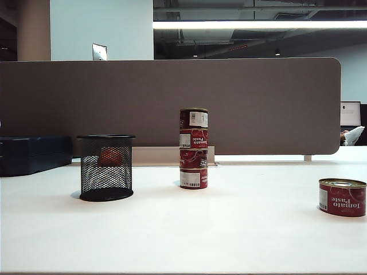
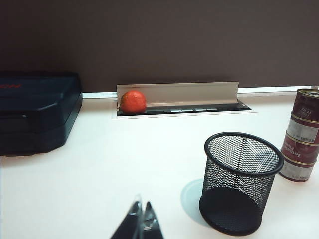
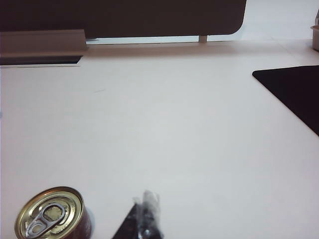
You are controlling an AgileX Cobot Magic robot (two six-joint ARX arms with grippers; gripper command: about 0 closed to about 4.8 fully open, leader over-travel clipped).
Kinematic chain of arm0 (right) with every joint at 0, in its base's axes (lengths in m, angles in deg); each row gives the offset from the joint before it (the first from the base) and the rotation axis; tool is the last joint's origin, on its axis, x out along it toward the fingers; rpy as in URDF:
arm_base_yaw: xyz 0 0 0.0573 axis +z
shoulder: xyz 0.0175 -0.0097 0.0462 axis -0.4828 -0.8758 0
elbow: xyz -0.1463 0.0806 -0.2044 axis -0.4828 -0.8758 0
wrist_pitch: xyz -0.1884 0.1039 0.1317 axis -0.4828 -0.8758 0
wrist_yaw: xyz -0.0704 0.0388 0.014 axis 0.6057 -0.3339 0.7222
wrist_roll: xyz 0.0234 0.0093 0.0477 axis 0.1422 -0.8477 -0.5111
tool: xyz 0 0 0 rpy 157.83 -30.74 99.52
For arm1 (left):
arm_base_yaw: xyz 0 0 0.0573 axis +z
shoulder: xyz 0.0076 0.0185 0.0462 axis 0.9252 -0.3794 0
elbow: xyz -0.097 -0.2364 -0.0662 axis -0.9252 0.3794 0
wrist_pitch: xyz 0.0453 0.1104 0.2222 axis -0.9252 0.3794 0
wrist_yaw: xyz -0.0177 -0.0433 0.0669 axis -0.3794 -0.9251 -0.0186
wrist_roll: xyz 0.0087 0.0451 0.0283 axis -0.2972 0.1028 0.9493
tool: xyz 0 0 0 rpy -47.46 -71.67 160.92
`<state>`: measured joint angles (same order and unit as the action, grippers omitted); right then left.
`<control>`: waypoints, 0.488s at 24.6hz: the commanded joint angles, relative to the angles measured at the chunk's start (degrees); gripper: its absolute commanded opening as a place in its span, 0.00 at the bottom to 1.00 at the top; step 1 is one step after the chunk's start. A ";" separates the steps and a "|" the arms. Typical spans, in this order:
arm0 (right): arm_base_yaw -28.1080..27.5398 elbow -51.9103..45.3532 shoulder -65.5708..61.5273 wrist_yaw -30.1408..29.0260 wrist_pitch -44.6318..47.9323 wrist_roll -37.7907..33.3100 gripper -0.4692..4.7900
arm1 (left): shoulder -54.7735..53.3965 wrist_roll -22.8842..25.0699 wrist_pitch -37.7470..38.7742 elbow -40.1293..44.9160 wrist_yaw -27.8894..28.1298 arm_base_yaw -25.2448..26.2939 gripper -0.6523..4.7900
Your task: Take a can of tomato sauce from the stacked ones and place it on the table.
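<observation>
A bright-red can of tomato sauce (image 1: pixel 342 197) stands upright on the white table (image 1: pixel 183 235) at the right, its ring-pull lid (image 3: pixel 50 219) showing in the right wrist view. The stacked ones (image 1: pixel 194 148) rise as a column of several tins at the table's middle, also seen in the left wrist view (image 2: pixel 301 135). My right gripper (image 3: pixel 147 206) is shut and empty, beside the lone can and apart from it. My left gripper (image 2: pixel 143 215) is shut and empty, over bare table short of the mesh cup. Neither gripper shows in the exterior view.
A black wire-mesh cup (image 1: pixel 106 167) stands left of the stack. A red round fruit (image 2: pixel 133 101) lies in the recessed tray by the brown-grey divider (image 1: pixel 172 103). A dark case (image 2: pixel 35 114) sits at the far left, and a black mat (image 3: pixel 294 92) lies at the right.
</observation>
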<state>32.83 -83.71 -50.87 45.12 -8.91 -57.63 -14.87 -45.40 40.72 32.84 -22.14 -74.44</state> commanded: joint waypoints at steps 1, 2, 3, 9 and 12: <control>0.07 0.02 0.02 -0.15 0.81 0.11 0.08 | -0.02 -0.20 -0.57 -0.09 -0.02 0.04 0.11; 0.07 0.02 0.02 -0.11 0.81 0.11 0.08 | -0.02 -0.13 -0.39 -0.09 -0.02 0.04 0.11; 0.04 0.04 0.02 0.09 0.72 0.11 0.08 | -0.02 -0.13 -0.24 -0.09 0.00 0.04 0.11; 0.04 0.04 0.02 0.07 0.37 0.11 0.08 | -0.02 -0.13 0.11 -0.09 -0.02 0.04 0.11; 0.04 0.04 0.02 0.07 0.35 0.11 0.08 | -0.02 -0.13 0.11 -0.09 -0.02 0.04 0.11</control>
<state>32.83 -83.71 -50.89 45.16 -9.04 -57.63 -14.87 -45.55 41.20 32.84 -22.14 -74.44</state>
